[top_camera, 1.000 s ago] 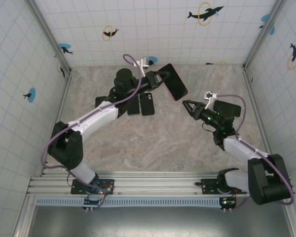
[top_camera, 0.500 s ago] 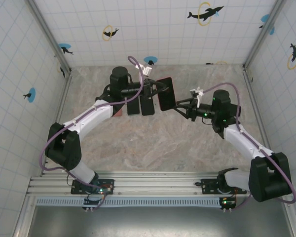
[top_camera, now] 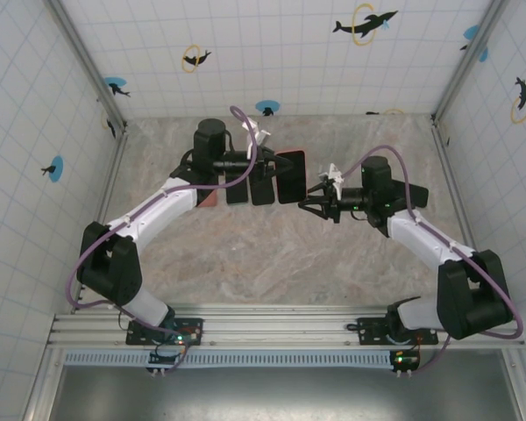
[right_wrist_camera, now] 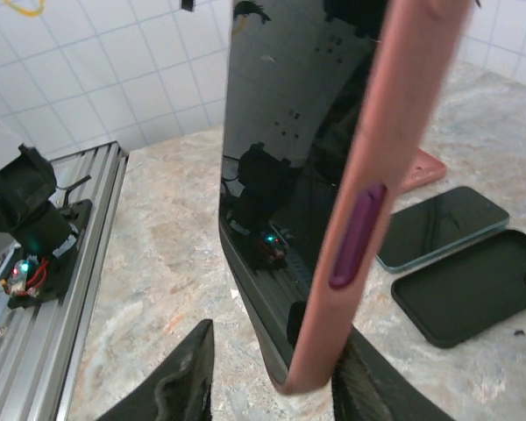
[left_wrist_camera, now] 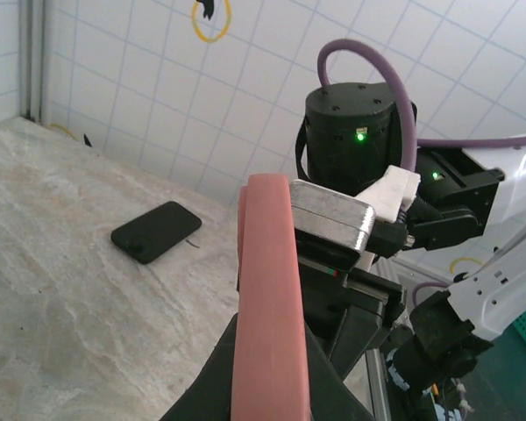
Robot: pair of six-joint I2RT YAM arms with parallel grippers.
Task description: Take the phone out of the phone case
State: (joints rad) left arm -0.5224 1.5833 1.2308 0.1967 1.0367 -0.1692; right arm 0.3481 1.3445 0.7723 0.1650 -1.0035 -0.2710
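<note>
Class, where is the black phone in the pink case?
Top view, centre-rear: the pink-cased phone is held aloft by the left gripper, the right gripper just beside it.

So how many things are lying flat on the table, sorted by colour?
Pink: 1, the pink case
Black: 3, the teal-edged phone, the black case, the far phone
Total: 4

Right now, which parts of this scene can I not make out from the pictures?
1. Right wrist view: the upper edge cuts off the top of the phone.
2. Left wrist view: the pink case hides where the left gripper clamps it.
3. Top view: the left arm partly covers a pink item; how far the phone sits in its case is too small to tell.
</note>
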